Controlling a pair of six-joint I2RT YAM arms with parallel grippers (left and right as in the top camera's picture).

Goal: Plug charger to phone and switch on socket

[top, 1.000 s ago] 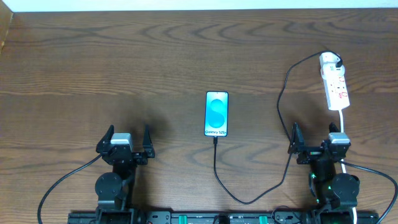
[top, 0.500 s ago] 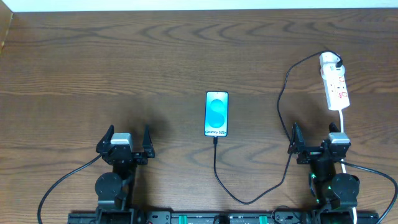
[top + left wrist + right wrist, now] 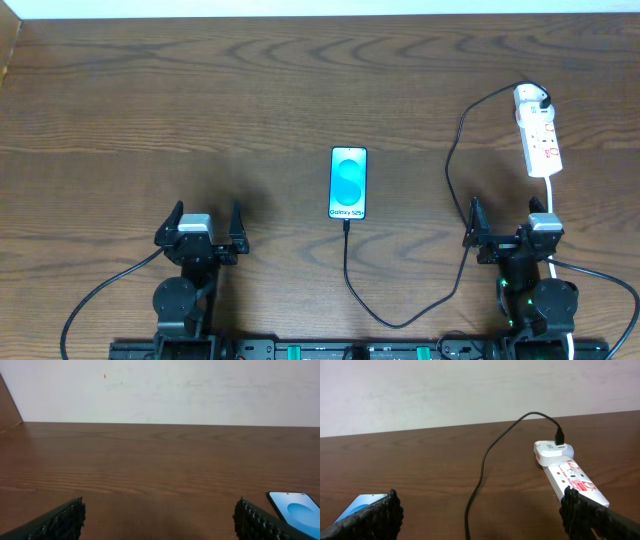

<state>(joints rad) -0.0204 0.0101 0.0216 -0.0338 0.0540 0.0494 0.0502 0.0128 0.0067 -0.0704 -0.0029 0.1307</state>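
Fingers first: the left fingers (image 3: 177,220) are spread wide and gripping nothing, parked well above the near left part of the counter (image 3: 300,80). In the left wrist view both ribbed tips (image 3: 62,519) frame bare wood, with nothing between them. Over on the other side, the right fingers (image 3: 473,216) are just as wide apart and just as empty, and the right wrist view shows the two dark tips (image 3: 375,520) at the bottom corners.

Now the phone (image 3: 348,183): it lies flat in the middle of the counter, between the two arms and a little beyond them, blue screen up, long side running away from the robot. The charger (image 3: 346,262) meets its near short edge, drops toward the robot, loops round to the right, climbs past the right fingers and arches into the white plug (image 3: 530,97). Whether the tip is fully seated in the phone, I can't tell from up here.

And the socket (image 3: 542,142) sits at the far right, straight beyond the right fingers, white plug at its far end. Its white cord (image 3: 553,195) runs back toward the right arm. Switch position: too small to tell.
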